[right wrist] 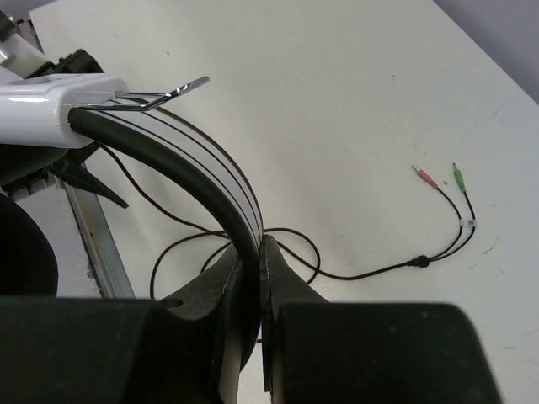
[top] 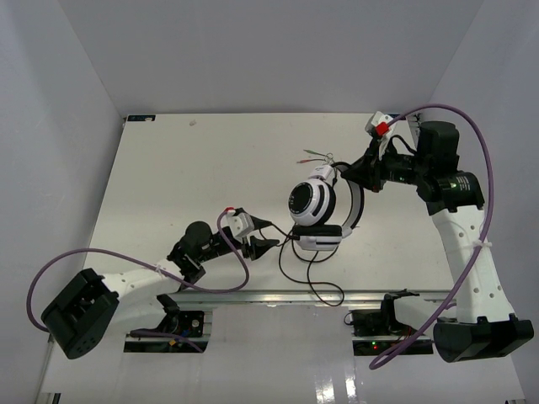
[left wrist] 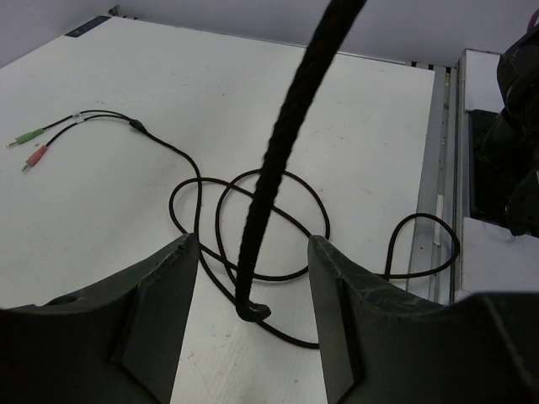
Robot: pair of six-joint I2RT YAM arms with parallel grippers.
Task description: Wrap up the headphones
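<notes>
Holding headphones [top: 313, 202] above the white table [top: 168, 168], right of centre: right gripper [right wrist: 251, 252] clenched on the headband.
Left gripper [top: 265, 244], nearer and left, jaws parted astride the black cord [left wrist: 278, 151], gaps both sides; pink and green plugs [left wrist: 29, 145] lie flat.

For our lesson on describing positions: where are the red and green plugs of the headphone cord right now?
In the overhead view the plugs lie on the table just beyond the headphones, left of the right gripper.
</notes>
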